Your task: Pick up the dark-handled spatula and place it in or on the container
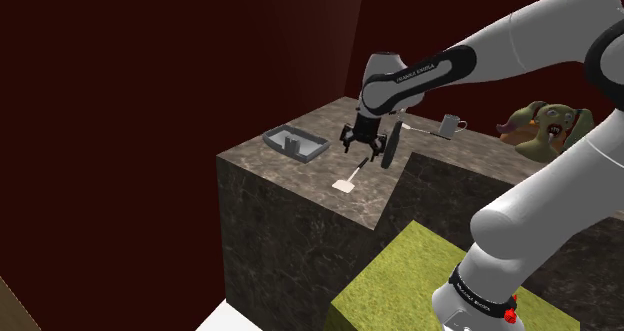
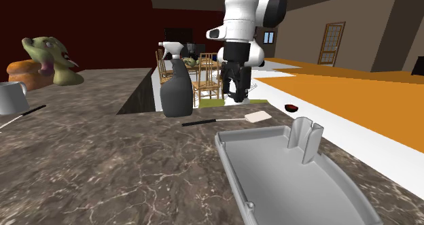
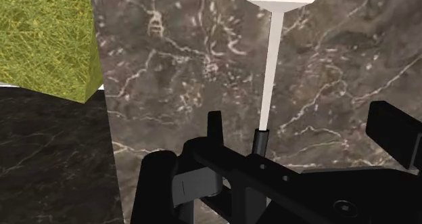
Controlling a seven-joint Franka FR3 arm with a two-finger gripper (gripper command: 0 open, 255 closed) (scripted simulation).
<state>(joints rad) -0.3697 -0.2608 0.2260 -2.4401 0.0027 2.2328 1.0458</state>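
Tool fingers stood spread, clasping nothing. The spatula lay flat on the marble surface, its dark handle end under the gap between them and its pale blade pointing away. A spray bottle stood just beside the spatula, with a grey tray nearby.

Dark marble-patterned surface, pale veins, straight edges. Spatula with flat white blade, white shank and dark handle lies flat directly under jaws, handle end between them. Grey rectangular tray beside jaws, away from arm. Grey spray bottle upright, close on jaws' other side. Beyond bottle, well apart from jaws: grey mug, thin dark-handled utensil, green-and-orange monster figure.
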